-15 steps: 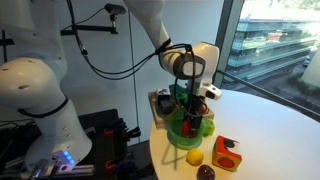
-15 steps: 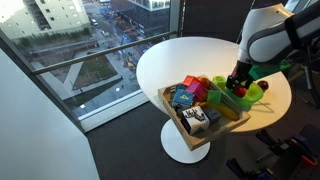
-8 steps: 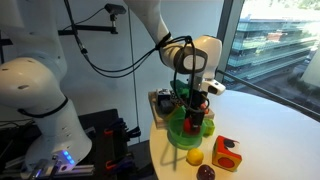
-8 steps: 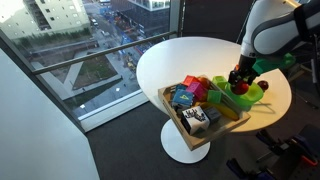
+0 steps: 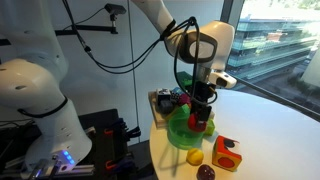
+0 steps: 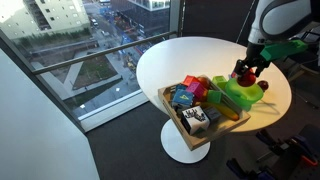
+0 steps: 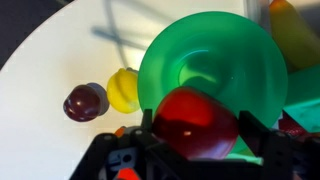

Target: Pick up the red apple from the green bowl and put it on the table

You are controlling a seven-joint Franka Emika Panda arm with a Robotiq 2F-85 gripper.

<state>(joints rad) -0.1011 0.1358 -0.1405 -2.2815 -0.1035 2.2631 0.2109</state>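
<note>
My gripper [image 7: 195, 128] is shut on the red apple [image 7: 193, 122] and holds it above the green bowl [image 7: 200, 55], which looks empty below it. In both exterior views the gripper [image 5: 202, 118] [image 6: 245, 75] hangs just over the bowl [image 5: 180, 132] [image 6: 236, 95] with the apple [image 5: 198, 122] [image 6: 244, 77] between its fingers. The bowl stands on the round white table [image 5: 270, 140] [image 6: 175, 60] near its edge.
A maroon ball [image 7: 85, 102] [image 5: 205, 172] and a yellow fruit [image 7: 123, 90] [image 5: 194, 157] lie on the table beside the bowl. An orange-red block with a hole [image 5: 227, 153] sits near them. A wooden box of toys [image 6: 195, 108] stands next to the bowl.
The gripper has risen out of the bowl with the red apple in it, and the arm's wrist has lifted and shifted a little.
</note>
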